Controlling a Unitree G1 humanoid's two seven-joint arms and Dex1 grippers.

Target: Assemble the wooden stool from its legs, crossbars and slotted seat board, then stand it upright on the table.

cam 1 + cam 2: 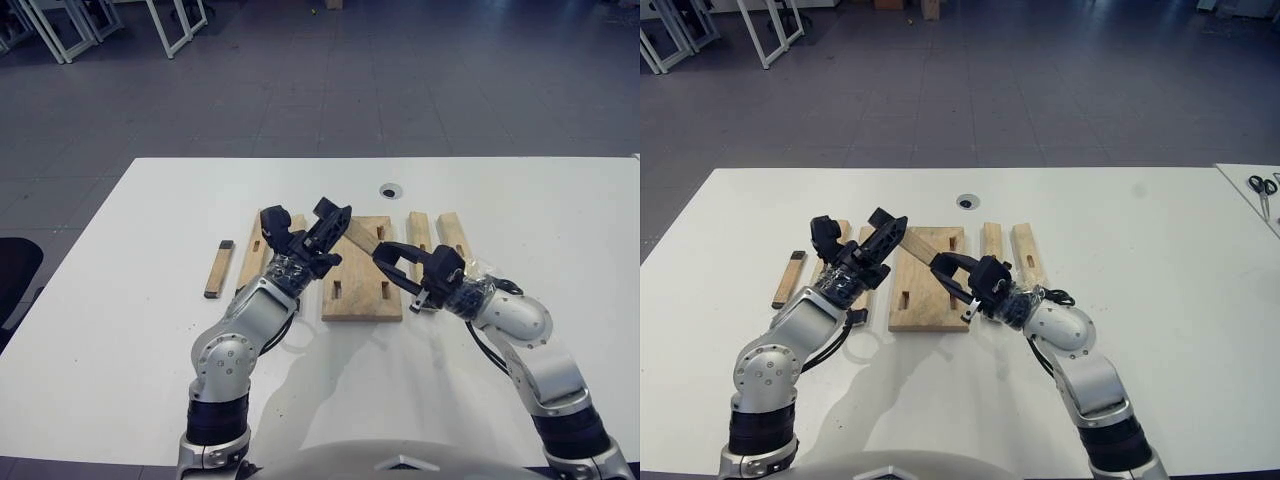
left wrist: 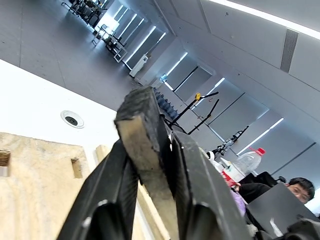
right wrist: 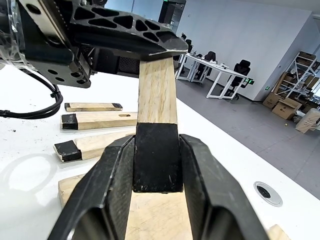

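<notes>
A wooden crossbar [image 1: 362, 238] with black ends hangs tilted over the slotted seat board [image 1: 362, 290], held at both ends. My left gripper [image 1: 333, 216] is shut on its far upper end; in the left wrist view the black-edged end [image 2: 144, 135] sits clamped between the fingers [image 2: 112, 175]. My right gripper [image 1: 392, 252] is shut on the lower black end [image 3: 156, 160], well above the board [image 3: 155, 220]. Two legs [image 1: 419, 232] [image 1: 455, 235] lie right of the board. Two more legs lie left of it, partly under my left arm. A short crossbar [image 1: 217, 268] lies farther left.
A round cable hole [image 1: 389, 189] sits in the white table [image 1: 120, 300] behind the board. Scissors [image 1: 1262, 185] lie on a neighbouring table at the far right. Open table surface stretches to the left, right and front of the parts.
</notes>
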